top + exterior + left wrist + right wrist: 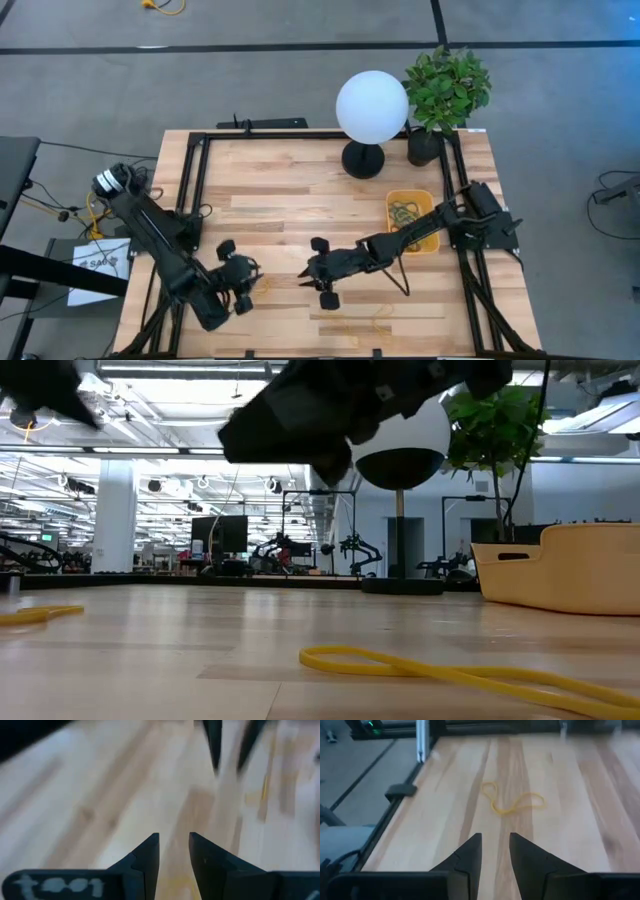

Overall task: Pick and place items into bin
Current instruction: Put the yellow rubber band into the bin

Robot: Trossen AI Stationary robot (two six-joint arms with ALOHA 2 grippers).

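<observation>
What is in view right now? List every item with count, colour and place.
light wooden table: one, pale wood, under everything
white globe lamp on a black base: one, table's far edge
green leafy plant in a black pot: one, far right corner
shallow yellow-orange plastic bin: one, right side
thin rubber-band loops in the bin: several, dark, count unclear
yellow rubber-band loops: two visible, loose on the table
left gripper: open, empty, front left
right gripper: open, empty, front centre

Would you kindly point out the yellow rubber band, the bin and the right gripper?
yellow rubber band (512, 802): right wrist view, on its strand.
bin (590, 575): low view, on its side wall.
right gripper (495, 851): right wrist view, between its fingertips.
</observation>
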